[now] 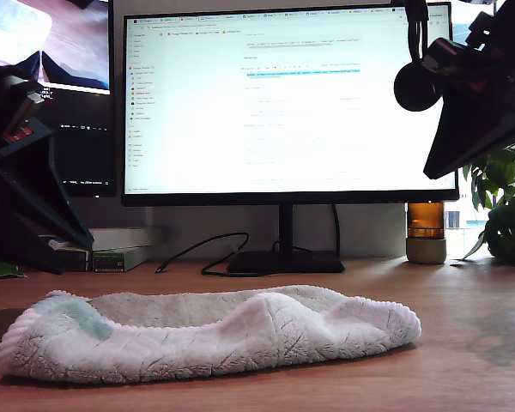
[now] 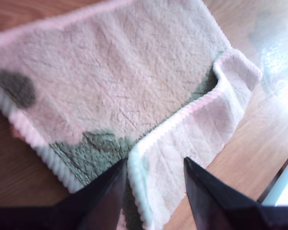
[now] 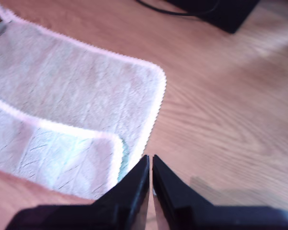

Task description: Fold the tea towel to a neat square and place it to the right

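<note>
First wrist view: first gripper (image 2: 153,175) parted, empty, straddled folded hem of tea towel (image 2: 115,81). Second gripper (image 3: 150,167) nearly closed, empty. Judged: pinch both layers before lifting.

The exterior view sits low at worktop (image 1: 463,326) level, close before the tea towel (image 1: 206,335), facing the monitor (image 1: 287,103). Both wrist views look steeply down on that towel from nearby.

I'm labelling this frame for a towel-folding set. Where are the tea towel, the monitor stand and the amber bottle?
tea towel (image 1: 206,335): exterior view, front face of the folded cloth.
monitor stand (image 1: 285,225): exterior view, upright post.
amber bottle (image 1: 426,220): exterior view, amber glass body.
</note>
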`<state>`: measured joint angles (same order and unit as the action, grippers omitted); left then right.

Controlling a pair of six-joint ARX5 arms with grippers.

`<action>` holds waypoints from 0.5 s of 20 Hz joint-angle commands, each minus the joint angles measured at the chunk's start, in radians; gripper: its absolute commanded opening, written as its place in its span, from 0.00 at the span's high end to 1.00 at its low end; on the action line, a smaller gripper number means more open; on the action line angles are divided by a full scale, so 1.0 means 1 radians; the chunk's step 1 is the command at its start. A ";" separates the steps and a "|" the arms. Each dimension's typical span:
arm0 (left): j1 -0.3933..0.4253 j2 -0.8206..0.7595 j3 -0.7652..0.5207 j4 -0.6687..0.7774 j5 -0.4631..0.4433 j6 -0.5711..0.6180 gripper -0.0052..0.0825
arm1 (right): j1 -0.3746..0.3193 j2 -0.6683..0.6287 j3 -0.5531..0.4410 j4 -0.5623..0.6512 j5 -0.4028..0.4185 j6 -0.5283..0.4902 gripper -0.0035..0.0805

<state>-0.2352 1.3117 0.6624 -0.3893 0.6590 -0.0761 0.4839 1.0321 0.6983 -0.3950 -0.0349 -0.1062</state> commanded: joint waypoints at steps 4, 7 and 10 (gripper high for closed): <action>-0.016 0.071 0.030 -0.036 -0.013 0.005 0.55 | -0.010 0.009 0.010 0.044 -0.002 -0.006 0.97; -0.042 0.105 0.030 -0.070 -0.013 0.026 0.55 | -0.009 0.021 0.010 -0.024 -0.101 -0.007 0.97; -0.071 0.109 0.030 -0.051 -0.029 0.035 0.56 | -0.009 0.038 0.010 -0.109 -0.142 -0.007 0.97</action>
<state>-0.3008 1.4162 0.6991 -0.4484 0.6331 -0.0483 0.4755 1.0618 0.7010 -0.5041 -0.1730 -0.1097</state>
